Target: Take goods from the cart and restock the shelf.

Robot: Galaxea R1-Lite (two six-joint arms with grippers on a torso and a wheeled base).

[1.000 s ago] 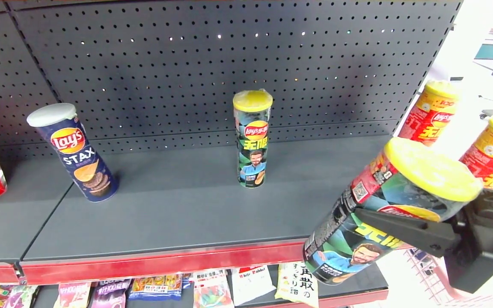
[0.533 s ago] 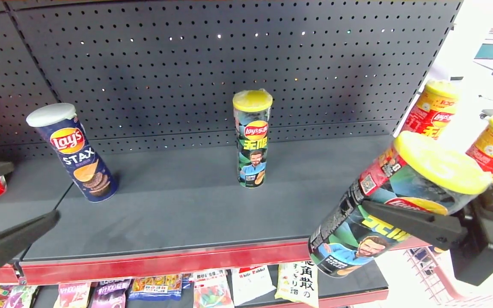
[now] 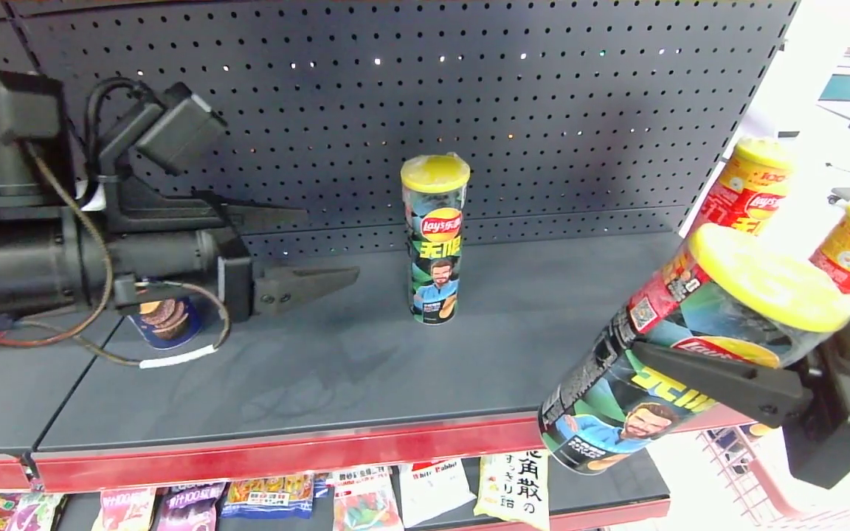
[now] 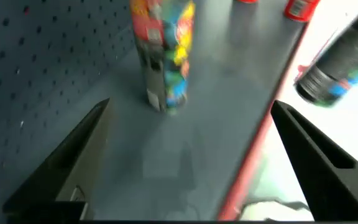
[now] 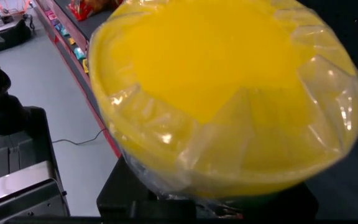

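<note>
Held can [image 3: 617, 398] and shelved can [image 3: 434, 251]: yellow lids, green-blue-black print; dark grey shelf [image 3: 307, 383], red edge

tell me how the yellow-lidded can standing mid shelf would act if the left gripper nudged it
The standing can is tall on a narrow base, so a high push would likely tip it. Being round, once tipped over it would probably roll along the smooth shelf. A low nudge would more likely slide it.
</note>
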